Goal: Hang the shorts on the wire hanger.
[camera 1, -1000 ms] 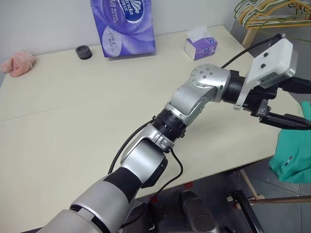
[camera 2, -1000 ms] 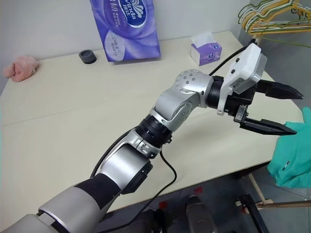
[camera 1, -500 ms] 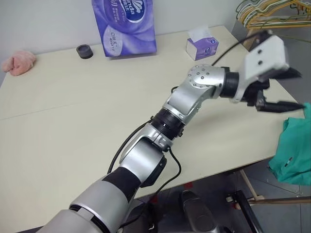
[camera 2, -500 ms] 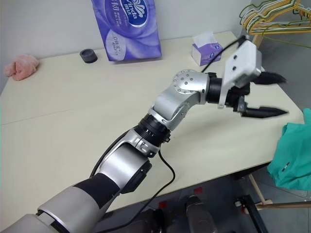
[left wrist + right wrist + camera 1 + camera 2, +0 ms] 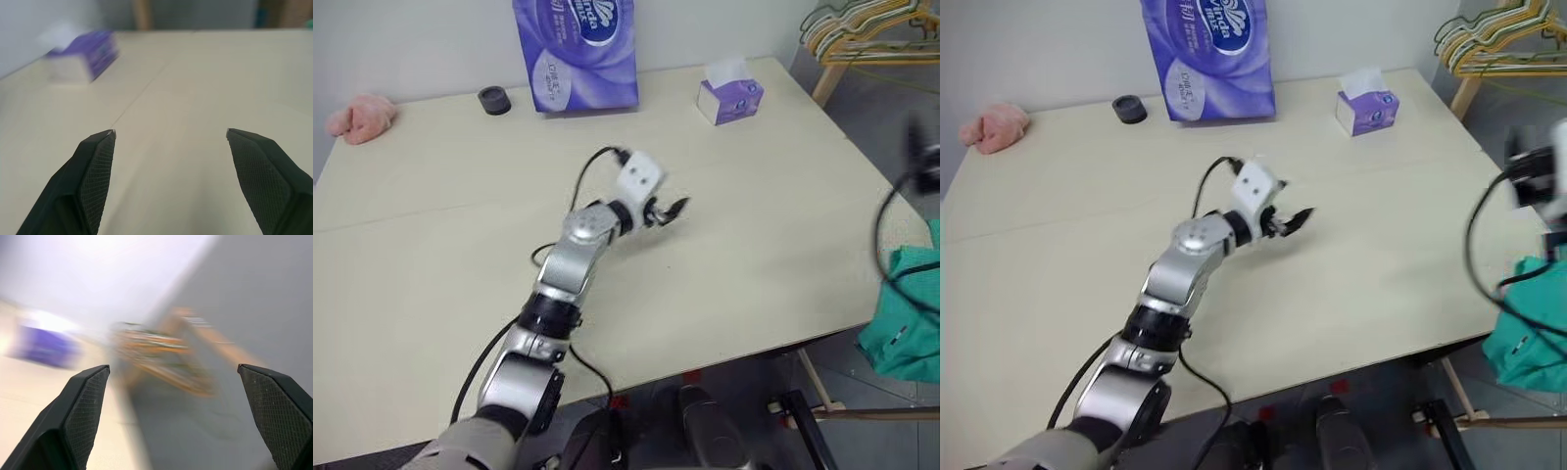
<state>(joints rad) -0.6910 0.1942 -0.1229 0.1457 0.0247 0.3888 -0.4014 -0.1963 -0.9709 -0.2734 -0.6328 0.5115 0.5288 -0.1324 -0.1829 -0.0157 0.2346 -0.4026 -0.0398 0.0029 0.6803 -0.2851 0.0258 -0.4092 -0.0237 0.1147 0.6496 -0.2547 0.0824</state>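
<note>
The teal-green shorts (image 5: 904, 331) hang in a bunch off the table's right edge, partly cut off by the picture's border, with a black cable crossing in front. Several thin wire hangers (image 5: 858, 22) hang together on a wooden rack at the far right; I cannot tell the task's wire hanger from the others. My left gripper (image 5: 672, 209) hovers open over the middle of the table (image 5: 431, 274), far from the shorts, with nothing between its fingers (image 5: 95, 166). My right gripper (image 5: 173, 367) is open and empty, pointing toward the blurred hangers; its wrist (image 5: 1540, 176) shows blurred above the shorts.
A tall purple tissue pack (image 5: 576, 47) stands at the table's back, a small purple tissue box (image 5: 732, 94) to its right, a black round object (image 5: 493, 100) to its left. A pink cloth lump (image 5: 362, 116) lies at the back left corner.
My left arm has swung left from beside the shorts to the table's middle and sunk lower. The right arm has come into view at the right edge. The camera shifted a little.
</note>
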